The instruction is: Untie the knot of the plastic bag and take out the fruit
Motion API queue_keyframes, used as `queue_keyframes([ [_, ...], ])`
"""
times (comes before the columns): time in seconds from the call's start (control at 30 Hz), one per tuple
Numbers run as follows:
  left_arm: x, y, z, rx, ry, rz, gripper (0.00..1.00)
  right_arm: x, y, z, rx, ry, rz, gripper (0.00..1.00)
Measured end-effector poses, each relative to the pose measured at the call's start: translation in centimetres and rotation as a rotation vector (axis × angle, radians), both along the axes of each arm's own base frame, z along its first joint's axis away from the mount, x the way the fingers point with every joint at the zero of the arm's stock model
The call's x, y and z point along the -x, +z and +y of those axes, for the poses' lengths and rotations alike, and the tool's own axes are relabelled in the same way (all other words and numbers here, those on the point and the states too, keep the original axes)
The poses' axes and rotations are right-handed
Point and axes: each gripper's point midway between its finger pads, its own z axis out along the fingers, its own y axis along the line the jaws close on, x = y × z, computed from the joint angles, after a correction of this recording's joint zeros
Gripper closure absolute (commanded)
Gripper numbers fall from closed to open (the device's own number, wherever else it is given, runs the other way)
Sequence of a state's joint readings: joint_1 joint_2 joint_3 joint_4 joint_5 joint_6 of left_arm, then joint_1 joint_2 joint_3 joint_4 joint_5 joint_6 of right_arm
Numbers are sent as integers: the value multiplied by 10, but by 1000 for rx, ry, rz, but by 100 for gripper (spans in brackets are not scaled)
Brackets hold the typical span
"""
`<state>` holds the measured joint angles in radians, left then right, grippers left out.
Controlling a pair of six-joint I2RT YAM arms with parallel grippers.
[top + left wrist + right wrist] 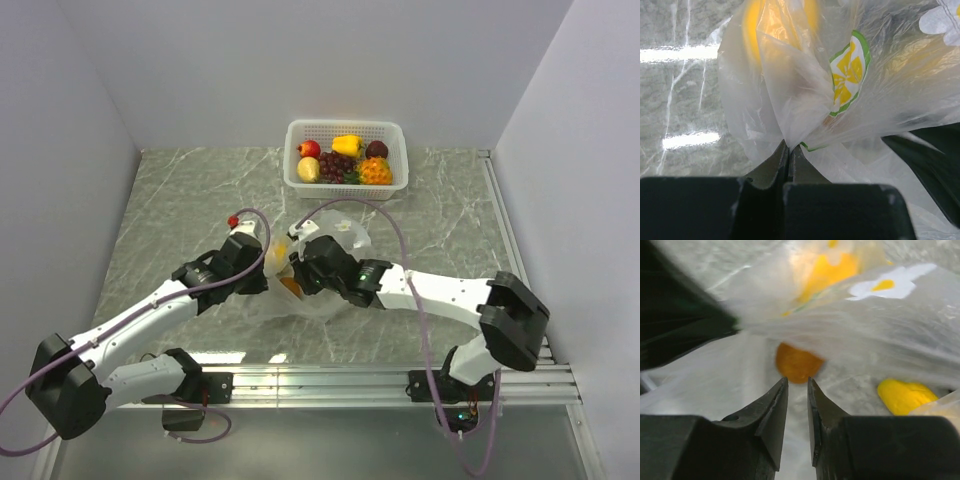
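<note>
The clear plastic bag (pixel 347 233), printed with lemon and daisy marks, lies at mid-table between both grippers. My left gripper (pixel 268 262) is shut on a pinched fold of the bag (pixel 800 100), its fingertips (pixel 788 146) pressed together on the film. My right gripper (pixel 300 264) is beside it, jaws a narrow gap apart (pixel 797 382), pointing at an orange fruit (pixel 796 362) inside the bag. A yellow fruit (pixel 905 395) lies to its right under the plastic. Another yellow fruit (pixel 757 20) shows blurred through the film. The orange fruit (pixel 291 287) shows in the top view.
A white basket (pixel 345 125) stands at the back, holding purple grapes, an orange pineapple-like fruit, a yellow pepper-like one and others. A small red fitting sits on top of my left gripper. Grey walls enclose the marble table (pixel 170 200); a metal rail runs along the near edge.
</note>
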<state>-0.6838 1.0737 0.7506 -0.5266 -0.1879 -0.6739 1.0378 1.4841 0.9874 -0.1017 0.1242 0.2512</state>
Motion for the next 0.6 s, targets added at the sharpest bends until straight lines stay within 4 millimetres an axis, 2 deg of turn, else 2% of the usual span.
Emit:
queue_keyframes([
  [0.07, 2, 0, 1, -3, 0, 4, 99, -6, -13, 0, 18, -38, 12, 71],
  [0.13, 3, -1, 2, -7, 0, 9, 99, -13, -26, 1, 29, -72, 27, 66],
  [0.2, 4, 0, 3, -6, -1, 9, 99, -17, -39, 4, 29, -94, 45, 53],
  [0.27, 4, 0, 3, -5, -1, 8, 99, -18, -48, 8, 26, -104, 61, 45],
  [0.3, 4, 0, 3, -4, -2, 9, 99, -19, -52, 10, 20, -109, 71, 37],
  [0.4, 5, -1, 2, -1, -5, 10, 99, -18, -62, 18, -2, -109, 101, 26],
  [0.6, 8, -9, 2, -6, -12, 30, 99, -19, -74, 30, -40, -115, 135, 23],
])
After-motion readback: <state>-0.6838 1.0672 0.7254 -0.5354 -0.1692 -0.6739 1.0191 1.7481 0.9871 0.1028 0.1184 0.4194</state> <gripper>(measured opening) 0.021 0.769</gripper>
